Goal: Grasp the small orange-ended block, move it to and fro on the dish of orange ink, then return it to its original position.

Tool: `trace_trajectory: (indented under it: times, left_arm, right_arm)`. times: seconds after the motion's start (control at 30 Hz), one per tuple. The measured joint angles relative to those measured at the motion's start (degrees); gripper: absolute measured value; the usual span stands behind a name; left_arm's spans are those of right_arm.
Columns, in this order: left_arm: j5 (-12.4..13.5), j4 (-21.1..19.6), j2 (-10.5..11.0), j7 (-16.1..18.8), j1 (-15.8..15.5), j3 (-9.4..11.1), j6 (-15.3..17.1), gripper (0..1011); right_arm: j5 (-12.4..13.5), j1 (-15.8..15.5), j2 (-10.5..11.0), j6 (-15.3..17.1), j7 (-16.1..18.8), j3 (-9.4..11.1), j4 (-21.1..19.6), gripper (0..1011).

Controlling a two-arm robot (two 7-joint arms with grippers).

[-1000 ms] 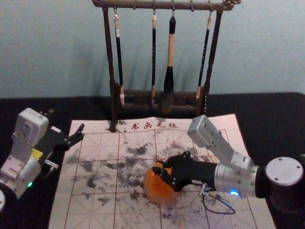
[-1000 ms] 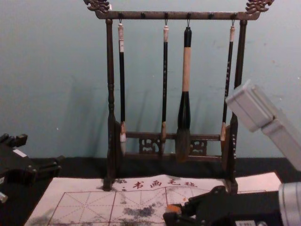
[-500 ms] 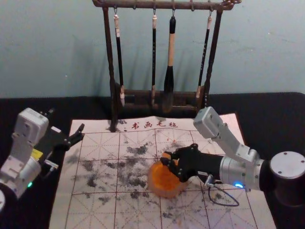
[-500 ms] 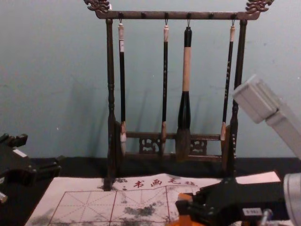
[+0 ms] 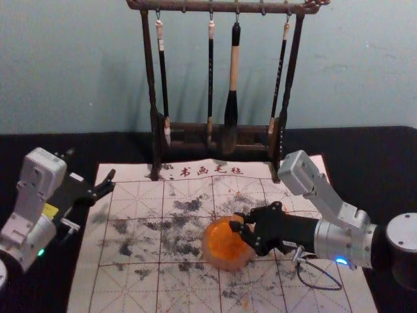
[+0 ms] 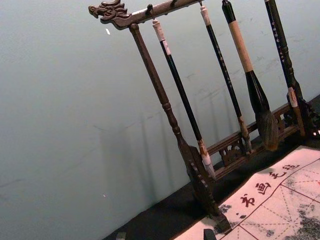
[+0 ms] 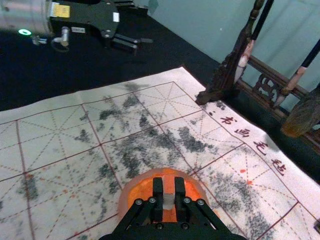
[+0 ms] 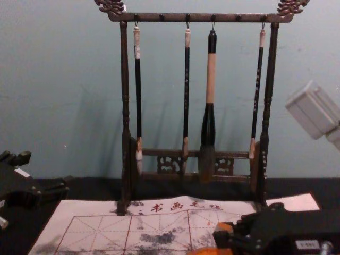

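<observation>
My right gripper (image 5: 236, 221) reaches in from the right, its fingertips over the far right part of the round dish of orange ink (image 5: 225, 249). In the right wrist view the right gripper (image 7: 169, 186) is shut on the small block (image 7: 168, 194), with the dish (image 7: 131, 192) behind it. The chest view has the block's orange end (image 8: 224, 227) at the fingertips, above the dish (image 8: 208, 251). My left gripper (image 5: 90, 171) is parked open at the left; the left gripper (image 6: 165, 234) also shows its spread tips in its own wrist view.
Under the dish lies a white felt mat (image 5: 137, 287) with a red grid and dark ink stains. A dark wooden rack (image 5: 154, 98) stands at its far edge with several brushes hanging from it, including a large one (image 5: 231, 111). Black tabletop (image 5: 365, 163) surrounds the mat.
My right gripper has moved rightward across the dish with the block in it. The dish has shifted slightly right and away from me. The left arm has stayed still.
</observation>
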Motion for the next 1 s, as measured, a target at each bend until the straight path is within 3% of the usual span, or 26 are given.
trace_trajectory:
  times: [0.17,0.47,1.0]
  left_arm:
    - [0.00,0.00,0.00,0.00,0.00,0.00,0.00,1001]
    - [0.00,0.00,0.00,0.00,0.00,0.00,0.00,1001]
    - [0.00,0.00,0.00,0.00,0.00,0.00,0.00,1001]
  right_arm:
    - [0.48,-1.05,1.26,0.03,0.72,0.08,-1.81,80]
    - [0.35,-1.02,1.33,0.00,1.39,-1.05,-2.53,80]
    - [-1.54,2.47,-1.95,0.73,0.76,-2.84,1.20,80]
